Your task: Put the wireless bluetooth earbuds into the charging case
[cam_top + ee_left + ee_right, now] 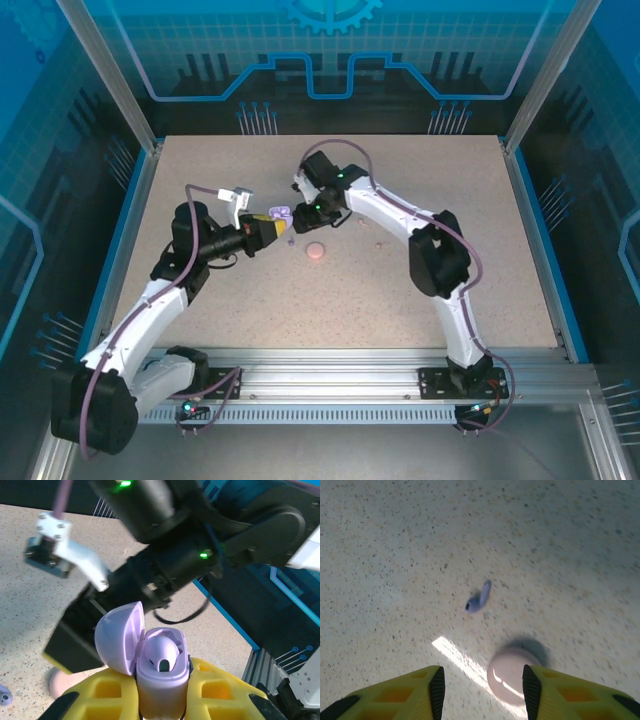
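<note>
Loose earbud: we see the dark purple earbud (479, 597) lying flat on the worktop (380, 540), touching nothing.
Its axis: in the right wrist view its long axis runs on a slant, with the stem toward the upper right and the bud head toward the lower left.
Seated earbud: a lilac earbud (162, 655) sits in the well of the open lilac case (162, 682). Its rounded back faces up with a small dark oval toward us, and its stem is hidden.
Case: the lilac case stands upright, and its lid (117, 637) is swung open to the left of the left wrist view.
Left hand: the left hand (160, 700) is clamped on the lower body of the lilac case, with a yellow finger on either side.
Second case: a round pink case (512, 672), shut, rests on the worktop near the dark purple earbud.
Right hand: the right hand (484, 690) is over the worktop with its fingers apart and nothing between them.
Surface: we find the worktop beige, matt and dark-speckled, with a bright strip of light (455, 655) across it beside the pink case.
Room: blue edging borders the worktop, aluminium posts (105, 75) stand at the corners, and blue panels (330, 50) carry line graphics. A metal rail (330, 362) along the near edge carries both arm bases.
</note>
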`<state>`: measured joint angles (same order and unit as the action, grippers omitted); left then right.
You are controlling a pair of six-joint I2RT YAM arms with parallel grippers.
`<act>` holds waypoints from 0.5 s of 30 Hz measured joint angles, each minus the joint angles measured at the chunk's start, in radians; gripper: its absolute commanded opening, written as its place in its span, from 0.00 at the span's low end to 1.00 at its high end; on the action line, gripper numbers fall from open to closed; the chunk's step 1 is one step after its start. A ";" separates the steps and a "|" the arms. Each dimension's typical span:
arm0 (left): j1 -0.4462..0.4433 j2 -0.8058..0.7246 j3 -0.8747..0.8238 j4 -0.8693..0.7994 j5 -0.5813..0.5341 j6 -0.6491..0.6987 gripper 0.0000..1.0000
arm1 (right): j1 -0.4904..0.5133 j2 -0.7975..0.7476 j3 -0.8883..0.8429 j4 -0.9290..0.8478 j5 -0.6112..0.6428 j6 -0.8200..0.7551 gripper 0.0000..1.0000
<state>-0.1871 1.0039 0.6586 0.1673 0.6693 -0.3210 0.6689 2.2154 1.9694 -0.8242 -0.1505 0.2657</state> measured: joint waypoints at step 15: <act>0.022 -0.085 0.000 -0.071 0.000 0.009 0.10 | 0.065 0.320 0.380 -0.205 0.042 0.005 0.39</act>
<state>-0.1654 0.9184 0.6586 0.0967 0.6689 -0.3122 0.7341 2.5351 2.3497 -1.0290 -0.1081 0.2707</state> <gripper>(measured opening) 0.174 0.383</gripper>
